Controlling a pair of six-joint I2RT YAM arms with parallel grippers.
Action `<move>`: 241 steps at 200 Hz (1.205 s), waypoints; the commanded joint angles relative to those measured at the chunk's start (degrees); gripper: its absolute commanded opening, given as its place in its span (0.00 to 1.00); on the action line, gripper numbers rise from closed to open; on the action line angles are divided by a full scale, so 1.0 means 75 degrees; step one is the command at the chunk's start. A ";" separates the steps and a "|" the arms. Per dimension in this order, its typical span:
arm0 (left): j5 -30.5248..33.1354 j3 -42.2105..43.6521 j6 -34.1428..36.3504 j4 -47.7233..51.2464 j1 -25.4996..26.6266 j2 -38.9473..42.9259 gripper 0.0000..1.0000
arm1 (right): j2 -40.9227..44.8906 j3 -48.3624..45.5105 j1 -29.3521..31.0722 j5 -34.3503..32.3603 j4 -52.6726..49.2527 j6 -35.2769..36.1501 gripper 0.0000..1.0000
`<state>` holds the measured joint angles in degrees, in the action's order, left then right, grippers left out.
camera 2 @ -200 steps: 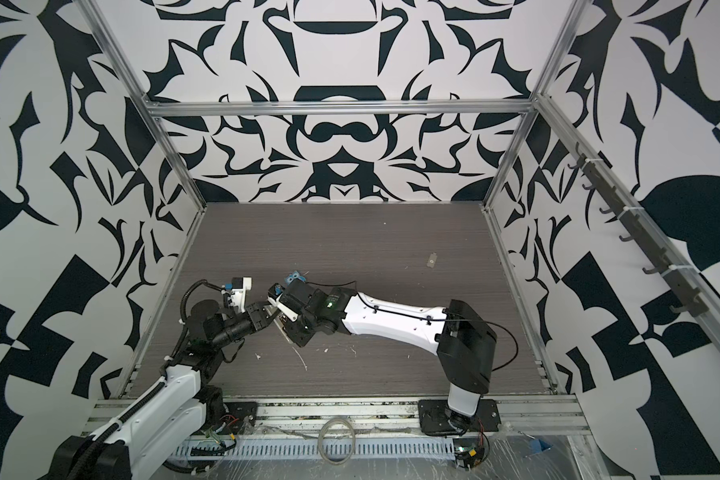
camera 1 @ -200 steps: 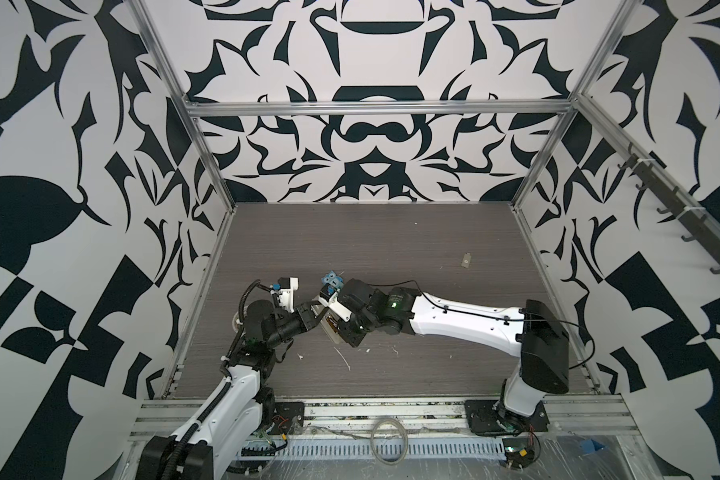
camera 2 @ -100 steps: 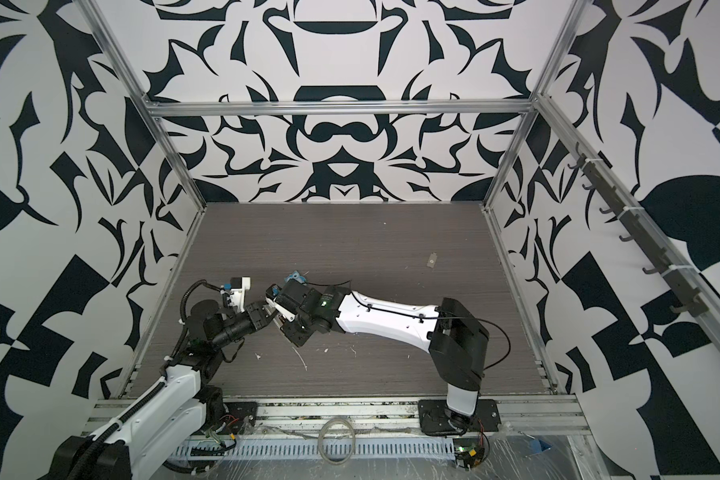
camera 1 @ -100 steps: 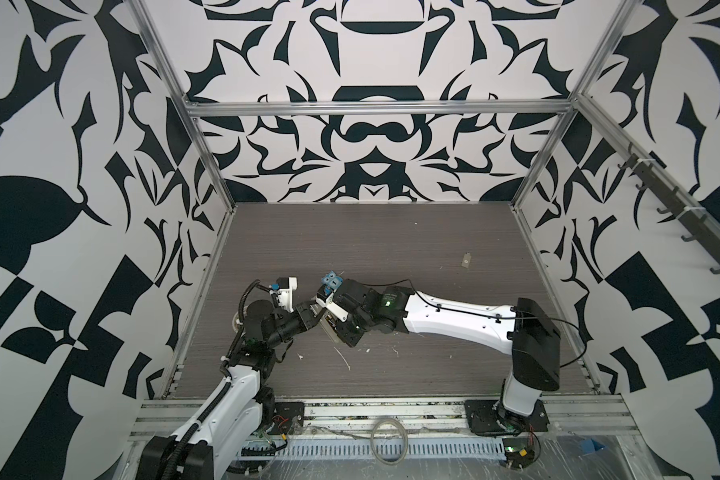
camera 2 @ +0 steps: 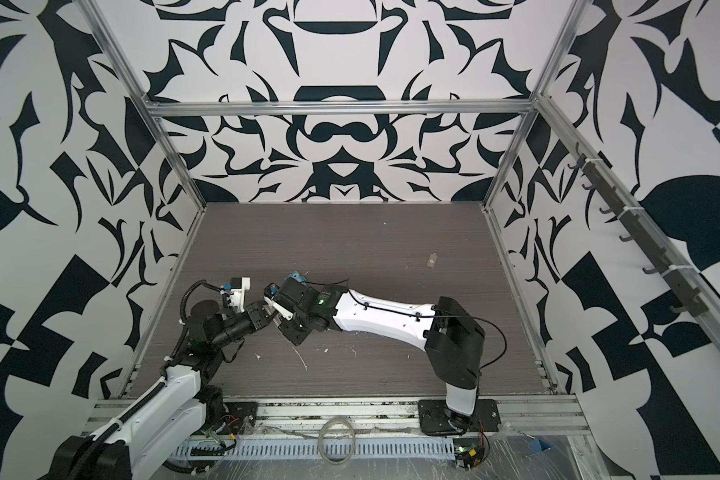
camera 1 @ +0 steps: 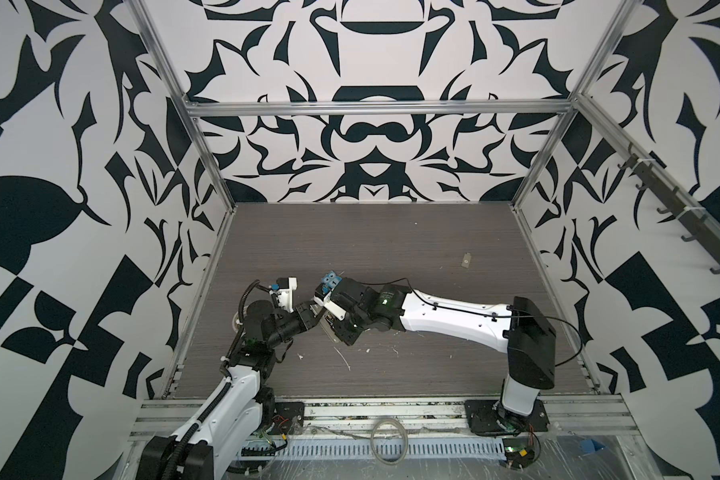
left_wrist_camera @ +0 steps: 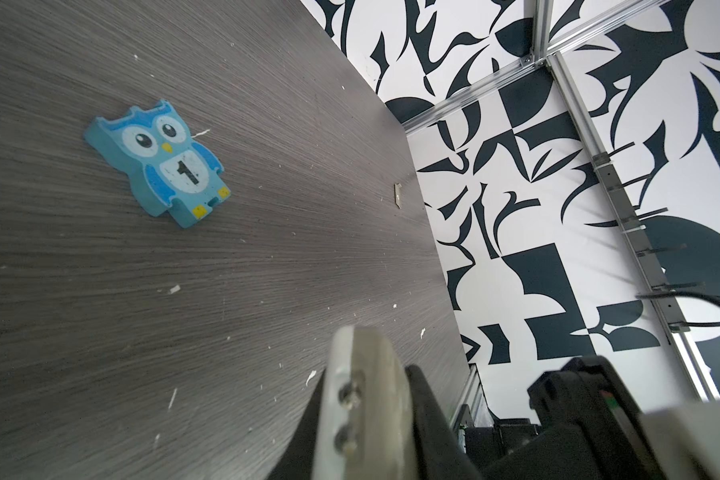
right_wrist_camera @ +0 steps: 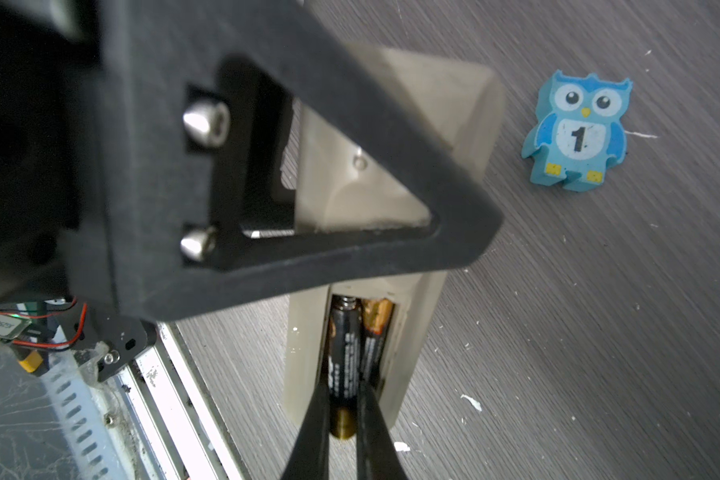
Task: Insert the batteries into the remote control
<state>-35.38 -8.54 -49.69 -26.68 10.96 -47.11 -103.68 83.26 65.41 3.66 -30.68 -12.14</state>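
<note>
— Remote control point(right_wrist_camera: 412, 353), where?
— Toward 9 o'clock of the table's point(camera 1: 391, 249) middle in a top view, back up, bay point(right_wrist_camera: 398, 332) open. Seemingly clamped by the left gripper point(camera 1: 309, 311), jaws pressed together across its body.
— Batteries?
— Seated battery point(right_wrist_camera: 376, 328) lying in the bay. Loose battery point(right_wrist_camera: 344, 353) right beside, touching, pinched near its gold end between the right gripper point(right_wrist_camera: 345, 388) fingertips, arm reaching in from 3 o'clock.
— Long axis?
— Parallel to the bay and the seated battery. Far end up against the spring point(right_wrist_camera: 348, 302); gold end poking past the bay's end wall, so probably not down yet.
— Next move, then?
— Likely a lengthwise push against the spring, then tipping the gold end down. Work for the right gripper, nearer by far; left only bracing.
</note>
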 commanded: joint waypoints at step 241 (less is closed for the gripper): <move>-0.0351 0.0224 -0.0178 -0.0823 0.0027 -0.0357 0.00 | 0.0752 0.0386 0.0104 -0.0440 -0.0396 0.0378 0.47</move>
<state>-36.40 -7.81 -51.22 -30.46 10.96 -49.58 -102.85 84.09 66.00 2.46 -32.36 -11.16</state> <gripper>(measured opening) 0.253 0.465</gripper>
